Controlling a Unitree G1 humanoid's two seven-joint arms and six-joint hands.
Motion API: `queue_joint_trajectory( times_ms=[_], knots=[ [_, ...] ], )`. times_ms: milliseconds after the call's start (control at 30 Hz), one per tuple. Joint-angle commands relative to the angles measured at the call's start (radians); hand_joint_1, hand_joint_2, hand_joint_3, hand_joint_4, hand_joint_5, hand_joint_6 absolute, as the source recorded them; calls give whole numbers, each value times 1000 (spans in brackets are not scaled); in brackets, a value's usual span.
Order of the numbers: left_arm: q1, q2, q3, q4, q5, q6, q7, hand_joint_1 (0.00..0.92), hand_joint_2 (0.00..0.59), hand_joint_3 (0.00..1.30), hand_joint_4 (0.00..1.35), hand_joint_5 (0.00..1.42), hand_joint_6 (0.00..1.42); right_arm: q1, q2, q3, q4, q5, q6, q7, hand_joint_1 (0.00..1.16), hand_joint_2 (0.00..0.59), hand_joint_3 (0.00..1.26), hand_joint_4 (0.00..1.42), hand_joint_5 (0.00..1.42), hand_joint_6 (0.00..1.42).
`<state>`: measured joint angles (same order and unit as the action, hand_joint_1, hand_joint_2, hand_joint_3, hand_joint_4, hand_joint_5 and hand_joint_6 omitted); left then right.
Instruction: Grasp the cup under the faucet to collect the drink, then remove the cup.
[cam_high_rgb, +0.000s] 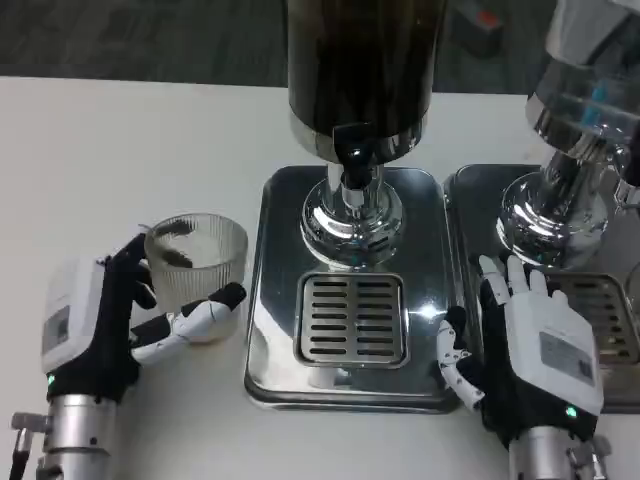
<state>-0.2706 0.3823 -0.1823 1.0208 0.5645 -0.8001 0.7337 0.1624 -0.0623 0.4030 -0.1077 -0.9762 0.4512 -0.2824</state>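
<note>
A clear ribbed glass cup (197, 272) stands on the white table to the left of the dispenser base, with nothing in it. My left hand (105, 325) wraps around it, thumb in front and fingers behind. The dark drink dispenser (360, 70) rises at the centre, its black faucet (353, 160) above the slotted drip grate (352, 318) on the steel base (270, 300). My right hand (530, 350) lies open beside the base's right edge, fingers spread and holding nothing.
A second dispenser (580, 110) with a chrome foot stands on its own steel tray (470, 200) at the right, close behind my right hand. The white table (120, 160) stretches out to the left of the cup.
</note>
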Motion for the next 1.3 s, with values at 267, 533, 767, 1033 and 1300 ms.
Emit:
queue_joint_trajectory(
  times_ms=[267,533,767,1033,1300],
  knots=[
    [-86,-19,-52,-41,57,-9,30,514,72,433,585,814,913,18,-4,-12,-25,6,-7,-42,320,565,106,0,0,0],
    [-150,-56,-108,-9,94,9,24,507,70,433,584,811,907,27,-2,-13,-39,-1,2,-44,324,571,105,0,0,0],
    [-199,-77,-149,57,108,21,17,500,70,433,584,811,906,48,13,-17,-58,-11,23,-52,326,572,105,0,0,0],
    [-253,-125,-214,128,135,65,28,491,77,379,552,785,886,54,21,-20,-64,-11,34,-56,326,572,104,0,0,0],
    [-288,-148,-311,161,210,111,77,473,82,365,533,764,857,60,25,-17,-68,-13,40,-59,328,572,97,0,0,0]
  ],
)
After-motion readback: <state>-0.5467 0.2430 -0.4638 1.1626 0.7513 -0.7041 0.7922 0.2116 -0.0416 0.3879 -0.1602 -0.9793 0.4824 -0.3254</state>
